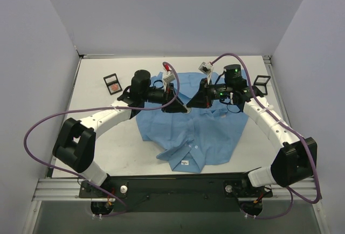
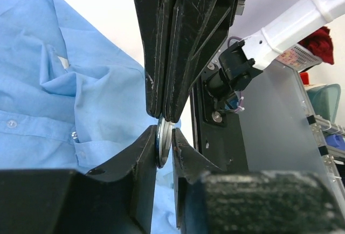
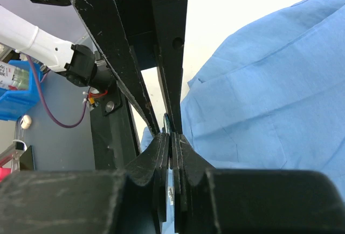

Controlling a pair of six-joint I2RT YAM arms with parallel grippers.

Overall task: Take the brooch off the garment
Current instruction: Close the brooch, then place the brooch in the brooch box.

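The brooch [image 2: 163,146] over the garment [image 1: 194,137].
The left gripper [image 2: 164,135] nips it edge-on; the right gripper [image 3: 172,139] is closed, hold unclear.

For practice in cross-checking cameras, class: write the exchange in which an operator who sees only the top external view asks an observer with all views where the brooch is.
Operator: From above, the left gripper and right gripper meet tip to tip over the shirt. Where is the brooch?
Observer: The left wrist view shows the brooch edge-on between the left gripper's fingertips.
Operator: Is the right gripper open?
Observer: No. Its own wrist view shows its jaws pressed shut, with the tips at the brooch's rim.
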